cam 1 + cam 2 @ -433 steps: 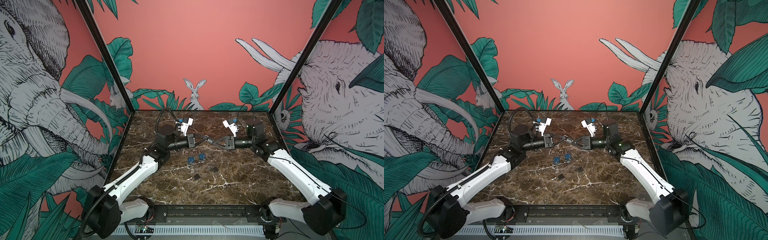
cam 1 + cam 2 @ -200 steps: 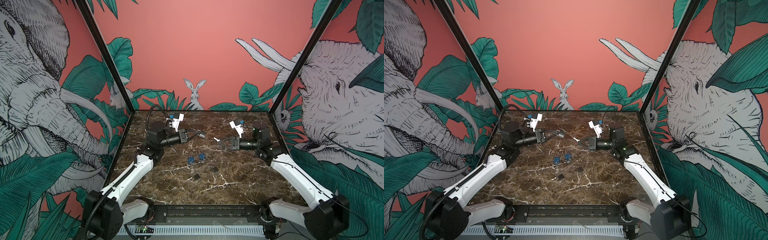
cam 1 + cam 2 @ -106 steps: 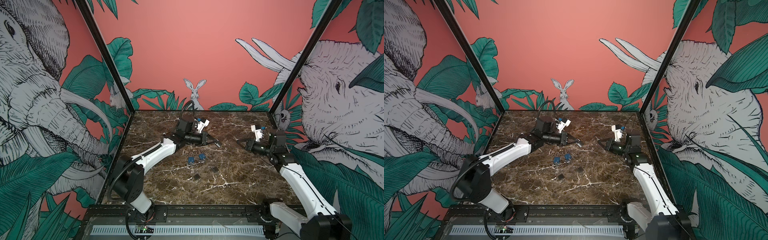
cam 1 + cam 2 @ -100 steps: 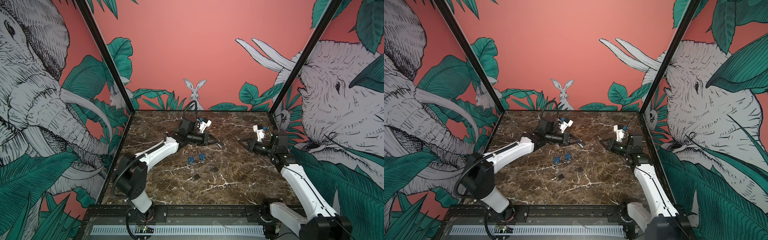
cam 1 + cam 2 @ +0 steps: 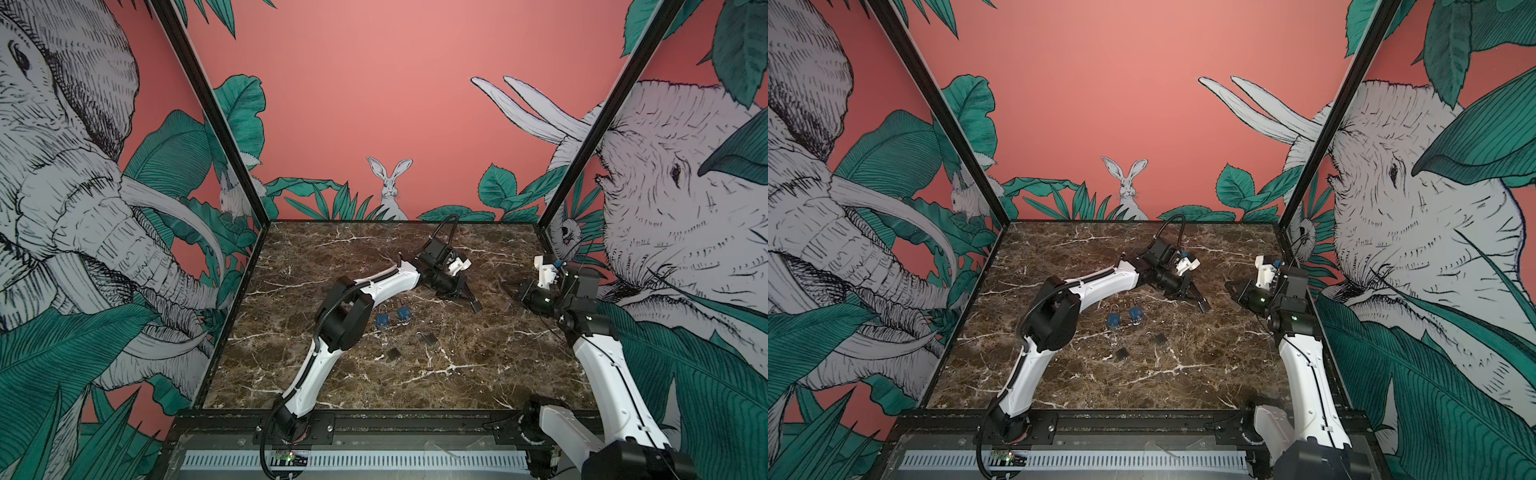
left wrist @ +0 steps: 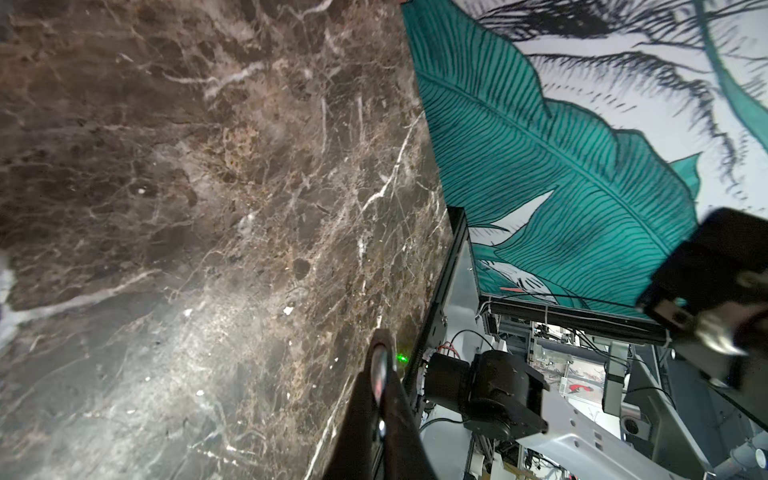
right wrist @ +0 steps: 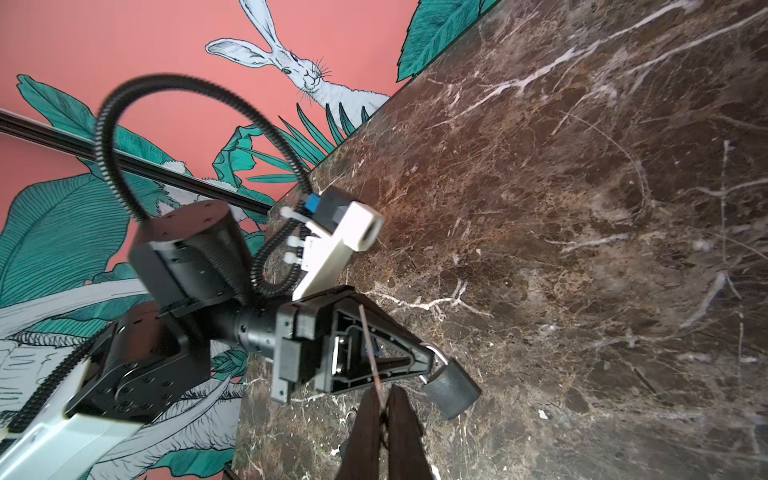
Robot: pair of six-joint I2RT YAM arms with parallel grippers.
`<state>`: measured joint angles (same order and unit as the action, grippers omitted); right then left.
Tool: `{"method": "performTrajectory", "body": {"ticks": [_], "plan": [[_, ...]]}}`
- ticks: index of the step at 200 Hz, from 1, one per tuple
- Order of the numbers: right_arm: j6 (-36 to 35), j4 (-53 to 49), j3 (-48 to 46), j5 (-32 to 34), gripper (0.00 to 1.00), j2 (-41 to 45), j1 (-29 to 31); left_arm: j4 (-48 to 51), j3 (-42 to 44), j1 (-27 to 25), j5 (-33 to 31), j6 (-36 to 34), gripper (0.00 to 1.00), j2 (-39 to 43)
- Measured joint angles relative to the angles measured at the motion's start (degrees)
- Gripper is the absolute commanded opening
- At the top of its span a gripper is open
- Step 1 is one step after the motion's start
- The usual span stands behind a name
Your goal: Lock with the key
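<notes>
The padlock (image 7: 453, 388), dark grey, is hanging by its shackle (image 7: 437, 352) from the tip of the left gripper (image 7: 428, 362), whose jaws are pressing together on that silver loop. In both top views the padlock (image 5: 476, 306) (image 5: 1205, 306) is dangling low over the worktop (image 5: 332, 257), right of the middle. Whether its body is touching the marble I cannot tell. In the left wrist view the left gripper (image 6: 380, 345) is showing a glint of metal squeezed between its dark jaws.

Further right, well apart from the padlock, the right gripper (image 5: 509, 287) is hovering close to the right wall and pointing back toward the left one. Its jaws are pressing together too. In the right wrist view the right gripper (image 7: 383, 392) is pinching one thin strip seen edge-on, by its look the key (image 7: 376, 376), which is sticking out from between the jaws toward the padlock. In the top views the key is too small to make out.

Four small things are lying loose on the worktop, left of the held padlock and nearer the front edge. Two are blue: a blue padlock (image 5: 382, 320) and a second blue padlock (image 5: 404, 313) are sitting side by side, just apart. Two are dark: a plain dark block (image 5: 394, 353) is lying in front of the blue pair, and to its right a dark block (image 5: 430, 338) is showing a thin wire loop.
</notes>
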<state>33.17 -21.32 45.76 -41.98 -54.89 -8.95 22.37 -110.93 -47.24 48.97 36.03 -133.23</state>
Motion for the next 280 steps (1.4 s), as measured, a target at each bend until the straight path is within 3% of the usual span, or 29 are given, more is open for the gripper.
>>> {"method": "performTrajectory", "body": {"ticks": [99, 177, 233, 280], "plan": [[1.8, 2.9, -4.8, 0.2, 0.00, 0.4, 0.0, 7.5, -12.8, 0.0, -0.2, 1.3, 0.00, -12.7], [2.6, 4.4, -4.9, -0.2, 0.00, -0.1, 0.0, 7.9, -15.1, 0.0, 0.0, 3.2, 0.00, -16.3], [2.6, 4.1, -4.9, 0.1, 0.00, 0.0, 0.0, 7.7, -16.6, 0.0, -0.6, 3.7, 0.39, -17.3], [0.6, 1.3, -4.9, 2.2, 0.00, 0.0, 0.0, 4.8, -15.6, 0.8, -3.1, 4.9, 0.45, -16.7]]}}
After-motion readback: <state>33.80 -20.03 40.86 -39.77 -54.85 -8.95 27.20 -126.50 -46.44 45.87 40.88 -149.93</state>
